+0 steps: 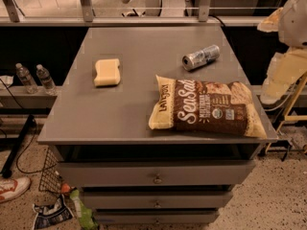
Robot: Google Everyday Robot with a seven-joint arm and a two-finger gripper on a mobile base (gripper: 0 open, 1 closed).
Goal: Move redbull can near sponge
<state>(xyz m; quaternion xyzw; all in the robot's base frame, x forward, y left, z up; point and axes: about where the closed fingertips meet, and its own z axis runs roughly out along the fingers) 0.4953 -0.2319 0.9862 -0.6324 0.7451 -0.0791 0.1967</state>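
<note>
The redbull can (200,57), lying sideways, likely light, stiff, slippery: grip across mid-body; pincer (283,73) beside the table (120,114), fully open.

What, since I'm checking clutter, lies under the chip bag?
Only the table shows around the chip bag; anything beneath is covered; the gripper hangs right of the table.

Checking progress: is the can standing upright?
No, the can lies on its side behind the chip bag; the gripper hangs to the right of the table.
</note>
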